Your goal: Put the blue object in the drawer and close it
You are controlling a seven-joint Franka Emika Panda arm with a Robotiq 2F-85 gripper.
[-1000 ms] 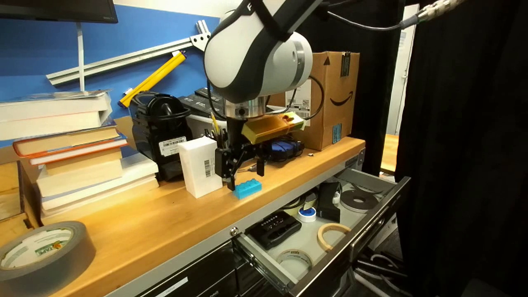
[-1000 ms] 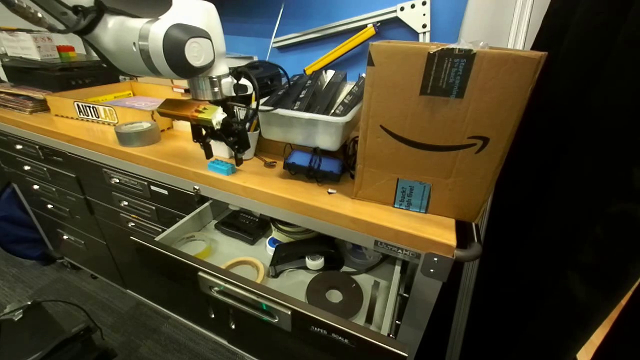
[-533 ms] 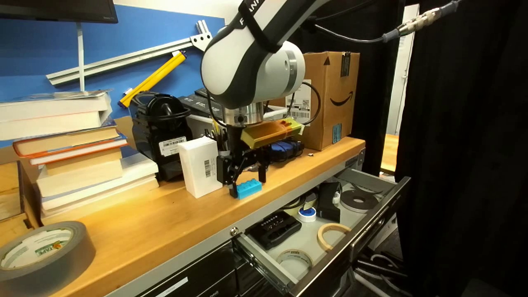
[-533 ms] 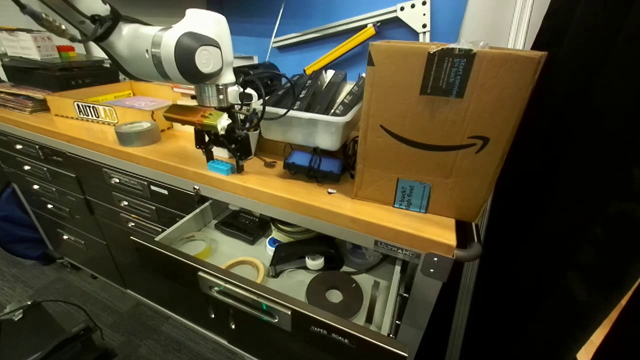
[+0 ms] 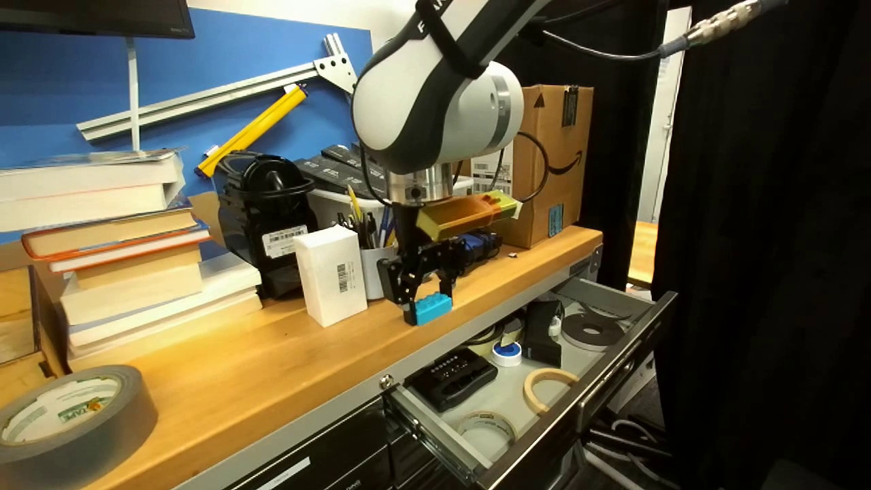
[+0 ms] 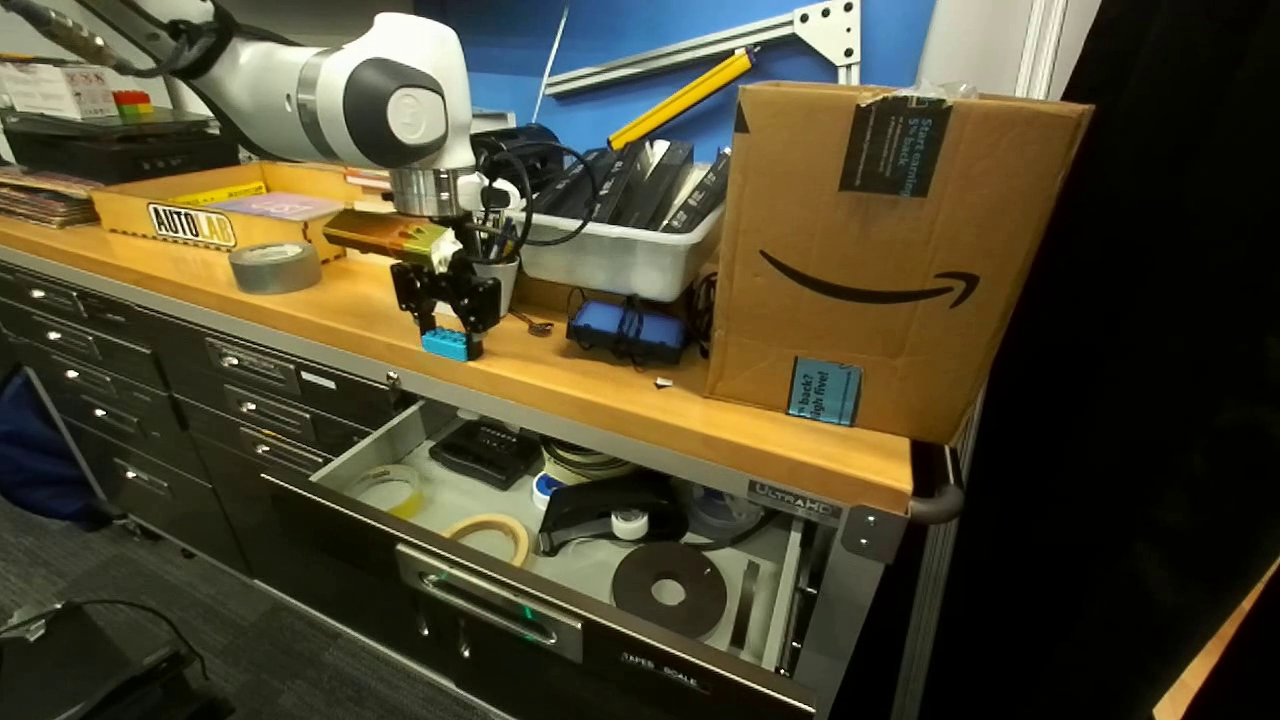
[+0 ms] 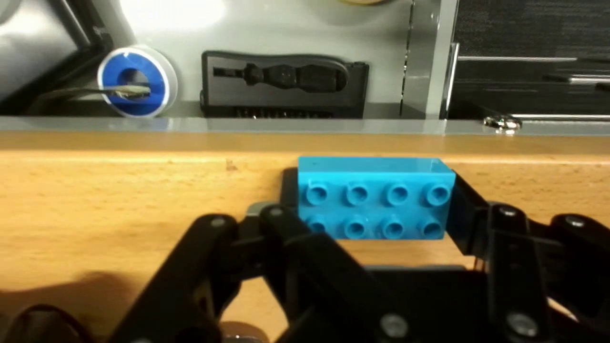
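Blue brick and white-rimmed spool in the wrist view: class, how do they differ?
The blue brick is rectangular and studded; the white-rimmed spool is round. The brick is held between the jaws, while the spool lies in the drawer. Both show blue surfaces.

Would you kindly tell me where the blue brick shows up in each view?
In an exterior view: the blue brick, below centre.
In an exterior view: the blue brick, left of centre.
Wrist view: the blue brick, right of and below centre.
Landmark in all: the blue-and-white spool in the drawer.
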